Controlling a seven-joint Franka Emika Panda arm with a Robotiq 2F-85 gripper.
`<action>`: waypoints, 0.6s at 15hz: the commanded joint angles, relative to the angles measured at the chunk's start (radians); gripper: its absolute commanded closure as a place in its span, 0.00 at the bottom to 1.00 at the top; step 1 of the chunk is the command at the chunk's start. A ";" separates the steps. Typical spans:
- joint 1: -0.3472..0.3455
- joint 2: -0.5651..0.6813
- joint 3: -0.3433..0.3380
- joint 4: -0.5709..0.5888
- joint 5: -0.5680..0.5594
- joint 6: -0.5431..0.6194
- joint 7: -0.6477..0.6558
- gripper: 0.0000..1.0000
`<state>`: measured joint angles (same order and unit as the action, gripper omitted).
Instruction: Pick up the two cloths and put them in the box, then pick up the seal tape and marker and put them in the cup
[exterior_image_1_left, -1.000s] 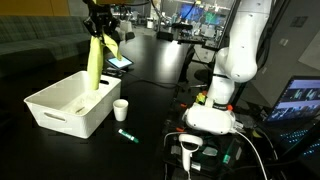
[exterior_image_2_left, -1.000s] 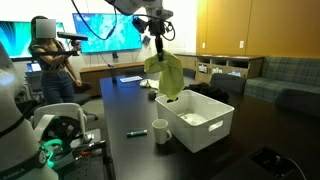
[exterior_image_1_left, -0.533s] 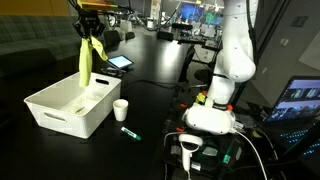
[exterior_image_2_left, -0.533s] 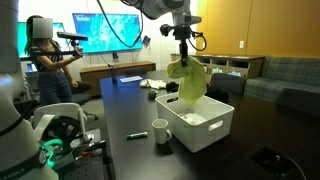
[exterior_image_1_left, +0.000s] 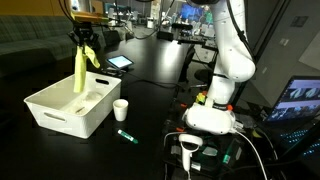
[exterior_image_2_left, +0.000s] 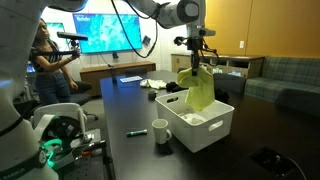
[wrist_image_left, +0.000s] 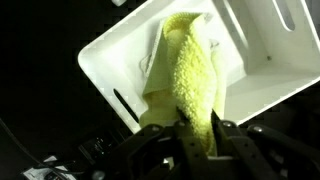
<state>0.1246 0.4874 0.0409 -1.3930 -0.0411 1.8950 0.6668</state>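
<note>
My gripper (exterior_image_1_left: 84, 42) (exterior_image_2_left: 196, 52) hangs above the white box (exterior_image_1_left: 60, 118) (exterior_image_2_left: 207, 137), shut on the top of the yellow cloth (exterior_image_1_left: 79, 70) (exterior_image_2_left: 200, 90). The cloth dangles straight down with its lower end inside the box. In the wrist view the gripper (wrist_image_left: 197, 115) pinches the yellow cloth (wrist_image_left: 190, 65) between both fingers over the box (wrist_image_left: 265, 85). A white cloth (wrist_image_left: 157, 62) lies rumpled in the box beside it. The white cup (exterior_image_1_left: 121, 109) (exterior_image_2_left: 160, 130) stands next to the box. The marker (exterior_image_1_left: 127, 135) (exterior_image_2_left: 136, 132) lies on the black table near the cup. The seal tape is out of view.
The robot base (exterior_image_1_left: 212, 112) stands at the table's edge, right of the cup. A tablet (exterior_image_1_left: 119, 62) lies on the table behind the box. A person (exterior_image_2_left: 45, 62) stands at the far end, and a laptop (exterior_image_1_left: 300, 100) glows beside the base.
The gripper has carried the yellow cloth sideways from the box's near rim to above its middle, and the cloth's lower end now hangs inside the box.
</note>
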 joint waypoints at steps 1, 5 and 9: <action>-0.004 0.029 -0.014 0.053 0.043 -0.004 -0.053 0.48; -0.012 -0.018 -0.008 -0.034 0.054 -0.006 -0.152 0.17; -0.022 -0.090 0.004 -0.199 0.075 -0.009 -0.294 0.00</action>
<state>0.1172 0.4829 0.0353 -1.4517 -0.0072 1.8840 0.4834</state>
